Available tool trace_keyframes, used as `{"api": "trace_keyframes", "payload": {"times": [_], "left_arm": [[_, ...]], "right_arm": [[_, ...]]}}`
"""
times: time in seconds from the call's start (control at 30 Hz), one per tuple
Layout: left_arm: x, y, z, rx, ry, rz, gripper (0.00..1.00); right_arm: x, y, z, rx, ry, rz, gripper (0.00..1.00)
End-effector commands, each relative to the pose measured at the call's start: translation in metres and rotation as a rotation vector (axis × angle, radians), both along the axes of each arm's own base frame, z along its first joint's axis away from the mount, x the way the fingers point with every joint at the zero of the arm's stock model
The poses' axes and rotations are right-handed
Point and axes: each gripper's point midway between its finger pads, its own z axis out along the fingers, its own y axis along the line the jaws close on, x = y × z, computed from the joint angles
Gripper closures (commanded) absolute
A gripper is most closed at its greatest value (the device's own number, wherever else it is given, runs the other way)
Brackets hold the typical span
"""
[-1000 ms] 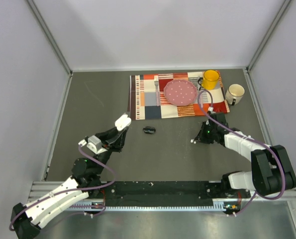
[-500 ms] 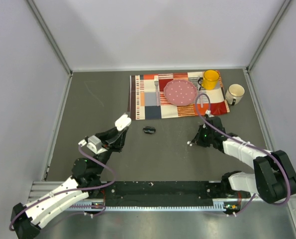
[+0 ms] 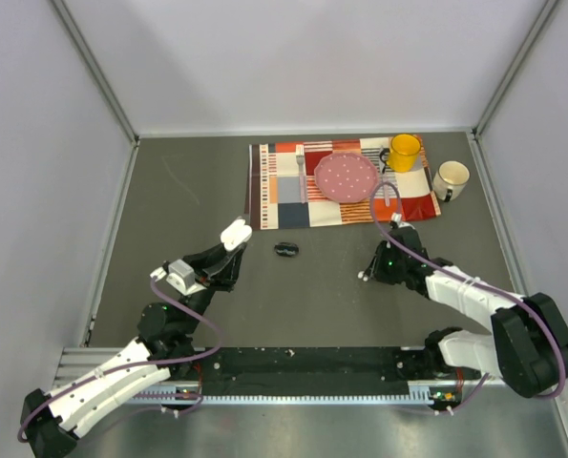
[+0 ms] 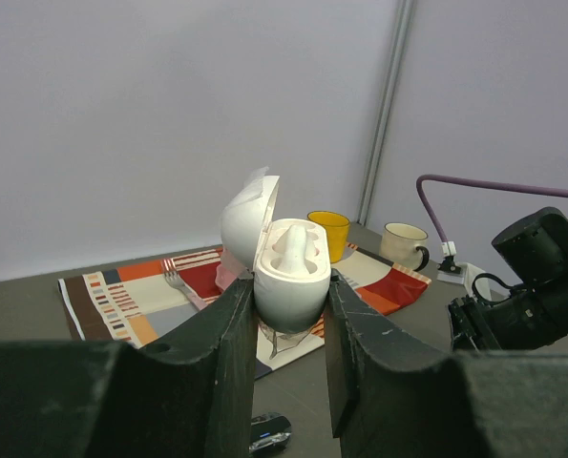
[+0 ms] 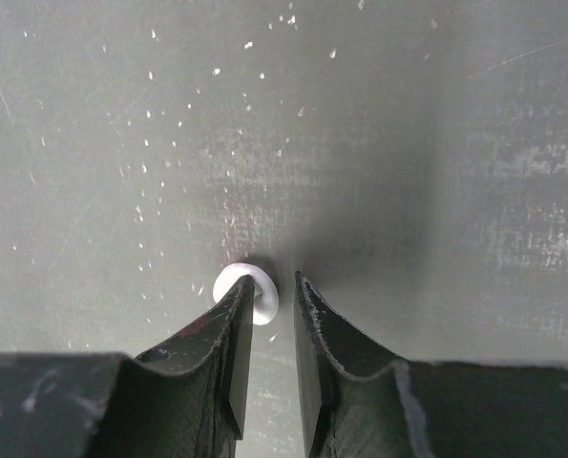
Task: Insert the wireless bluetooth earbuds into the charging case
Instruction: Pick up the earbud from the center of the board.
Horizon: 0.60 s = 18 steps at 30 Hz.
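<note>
Scuffed, dust-flecked dark grey tabletop (image 3: 169, 191), boxed in by pale walls (image 3: 35, 143). At 9 o'clock, clamping the white charging case (image 4: 288, 258), lid up, in the closed left gripper (image 4: 290, 286). At 4 o'clock, holding the right gripper (image 5: 274, 286) low, jaws a crack apart on nothing, a white earbud (image 5: 228, 280) on the surface touching its left finger. Near centre, a black oval pod (image 3: 286, 249); toward 1 o'clock, a checked cloth (image 3: 284, 191).

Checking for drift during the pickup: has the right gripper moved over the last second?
Yes. The right gripper has shifted slightly left and toward the near edge of the table, away from the white mug.
</note>
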Motion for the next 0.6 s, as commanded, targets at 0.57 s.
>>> {"api": "trace_keyframes", "payload": {"times": [0.57], "left_arm": [[-0.002, 0.004, 0.010, -0.041, -0.018, 0.004, 1.00]], "right_arm": [[-0.007, 0.019, -0.006, -0.080, -0.012, 0.088, 0.77]]}}
